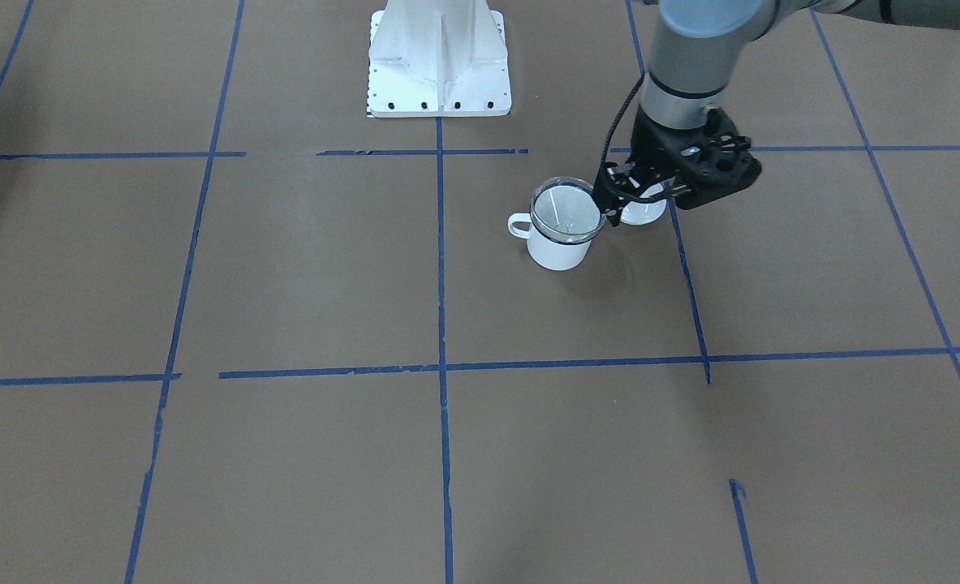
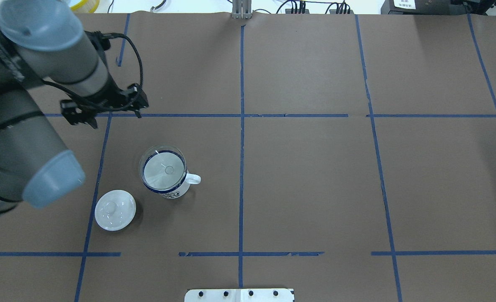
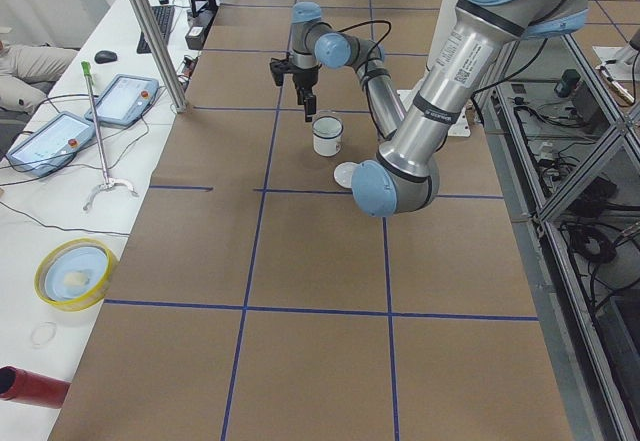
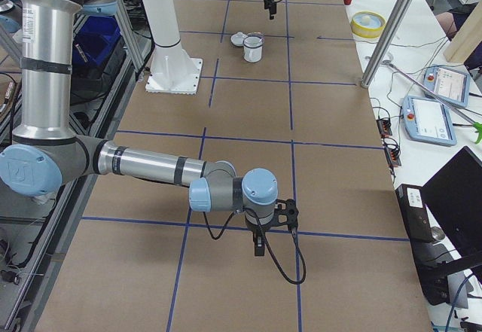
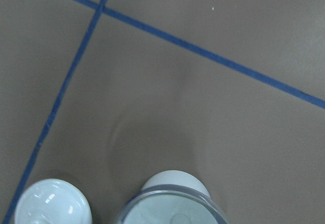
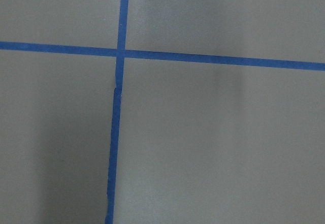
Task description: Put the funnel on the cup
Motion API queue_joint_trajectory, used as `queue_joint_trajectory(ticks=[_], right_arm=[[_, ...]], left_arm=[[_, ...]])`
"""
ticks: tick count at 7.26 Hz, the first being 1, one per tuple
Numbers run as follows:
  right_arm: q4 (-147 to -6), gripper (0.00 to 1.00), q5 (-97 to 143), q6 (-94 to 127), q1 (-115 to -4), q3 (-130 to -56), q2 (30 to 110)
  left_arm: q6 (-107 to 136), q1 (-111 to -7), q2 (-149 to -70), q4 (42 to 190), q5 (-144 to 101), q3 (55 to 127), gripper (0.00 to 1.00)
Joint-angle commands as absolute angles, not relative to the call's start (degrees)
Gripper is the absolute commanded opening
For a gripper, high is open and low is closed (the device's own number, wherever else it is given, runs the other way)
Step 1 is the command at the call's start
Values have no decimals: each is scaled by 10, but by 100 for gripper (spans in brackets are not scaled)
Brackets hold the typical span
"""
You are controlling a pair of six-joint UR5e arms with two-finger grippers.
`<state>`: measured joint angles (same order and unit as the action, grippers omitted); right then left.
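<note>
The clear funnel (image 1: 566, 212) sits upright in the mouth of the white mug, the cup (image 1: 559, 253), its rim standing above the mug's dark blue rim. In the overhead view the funnel (image 2: 163, 168) covers the cup (image 2: 173, 191), whose handle points right. My left gripper (image 2: 105, 116) hangs open and empty above the table, apart from the funnel, beyond the cup on the side away from the robot. The left wrist view shows the funnel's rim (image 5: 170, 201) at the bottom edge. My right gripper (image 4: 258, 248) shows only in the exterior right view and at the top edge of the left view, far from the cup; I cannot tell its state.
A white round knobbed lid (image 2: 115, 209) lies on the table to the left of the cup, nearer the robot; it also shows in the left wrist view (image 5: 51, 206). The white robot base (image 1: 439, 65) stands at the table's edge. Blue tape lines grid the brown table.
</note>
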<state>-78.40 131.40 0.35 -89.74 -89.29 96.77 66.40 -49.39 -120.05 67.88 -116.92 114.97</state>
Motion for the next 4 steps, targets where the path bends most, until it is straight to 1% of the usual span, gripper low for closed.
queue_joint_trajectory(ticks=[1, 3, 4], right_arm=[[-784, 100, 1314, 4, -897, -893, 968], [-784, 100, 1313, 4, -897, -893, 968], [-784, 100, 1314, 4, -897, -893, 968]], left_arm=[[458, -631, -1131, 685, -1224, 1153, 100], [252, -735, -1045, 691, -1244, 1138, 100], [161, -788, -1008, 720, -1258, 1107, 100]])
